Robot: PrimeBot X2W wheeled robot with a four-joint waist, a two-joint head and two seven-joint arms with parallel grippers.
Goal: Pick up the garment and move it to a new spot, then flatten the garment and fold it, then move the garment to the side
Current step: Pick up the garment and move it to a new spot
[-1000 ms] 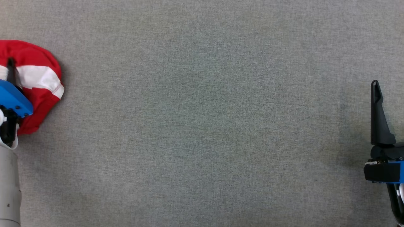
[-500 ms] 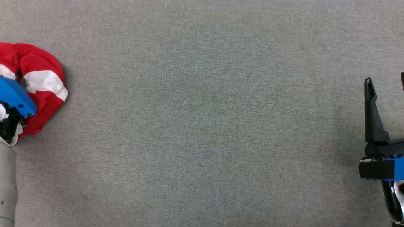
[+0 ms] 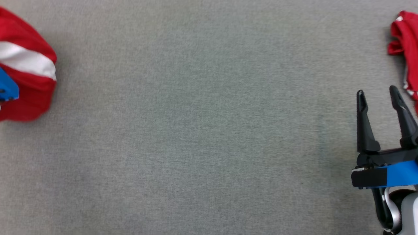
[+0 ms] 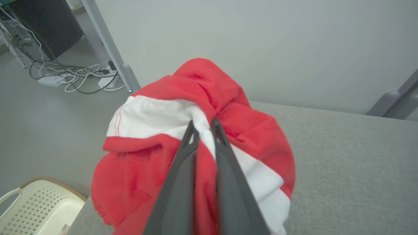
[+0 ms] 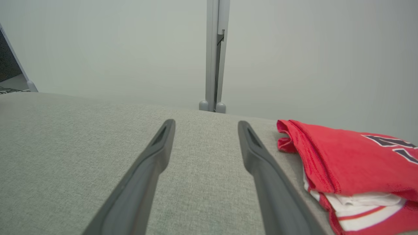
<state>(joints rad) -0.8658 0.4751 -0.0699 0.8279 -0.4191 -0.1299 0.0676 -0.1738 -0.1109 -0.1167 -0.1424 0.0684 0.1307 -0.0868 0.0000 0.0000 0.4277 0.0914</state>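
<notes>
1. fabric hid much of the scene. from the left wrist, the red-and-white garment (image 4: 153, 114) hung bunched from the gripper at the left edge of the grey table (image 4: 343, 163) and covered whatever lay under it.
2. the left gripper (image 4: 204, 125) had its two dark fingers pressed nearly together on a fold where a white band met red, so it had hold of the garment.
3. in the head view the same garment ran off the left edge and was blurred. only a blue corner of the left gripper's body showed in front of it, the fingers out of frame.
4. the right gripper (image 3: 377, 93) stood with its fingers wide apart and held nothing, low at the right over bare table. its wrist was cut off by the frame.
5. a folded red garment (image 5: 352, 153) lay on the table near the right gripper, cropped by the frame edge in both views that caught it.
6. writing: dark letters edged in white on the folded piece ran out of the right wrist view and could not be read.
7. count: two garments, two grippers of two fingers each, one cream perforated basket (image 4: 39, 202) on the floor by the table, and one tangle of cables (image 4: 75, 73) further off.
</notes>
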